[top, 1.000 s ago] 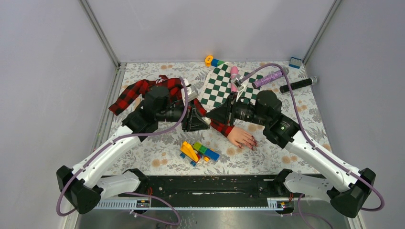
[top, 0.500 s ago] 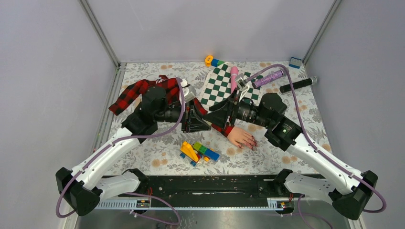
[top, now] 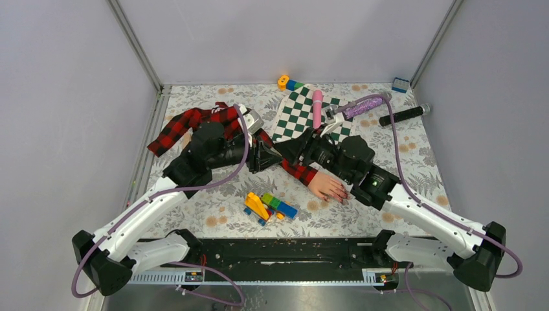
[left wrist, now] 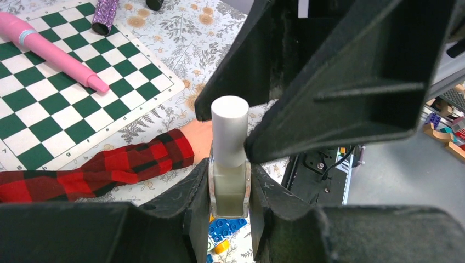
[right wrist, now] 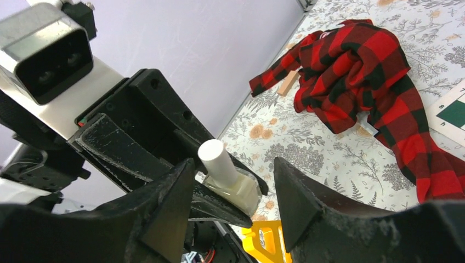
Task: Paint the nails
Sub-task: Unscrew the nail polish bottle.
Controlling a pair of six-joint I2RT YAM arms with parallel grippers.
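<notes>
A small pale bottle [left wrist: 229,189] with a white cap [left wrist: 230,129] stands upright in my left gripper [left wrist: 229,197], which is shut on its glass body. My right gripper [right wrist: 233,203] is open, one jaw on each side of the cap [right wrist: 217,162] and apart from it. From above, both grippers meet over the plaid sleeve [top: 299,171], left gripper [top: 273,157] facing right gripper [top: 292,151]. The pale pink mannequin hand [top: 325,186] lies flat just right of them, its dark-red nails [top: 342,196] pointing toward the front right.
A green-and-white checkered board [top: 296,118] lies behind the grippers with a pink stick [top: 317,107] on it. A purple glitter tube [top: 362,106] and a black cylinder [top: 404,115] lie at the back right. Toy bricks [top: 268,206] sit in front. The plaid shirt [top: 188,123] bunches at left.
My right gripper has opened beside the left gripper, so its jaws now flank the bottle's cap. The left gripper still holds the bottle.
</notes>
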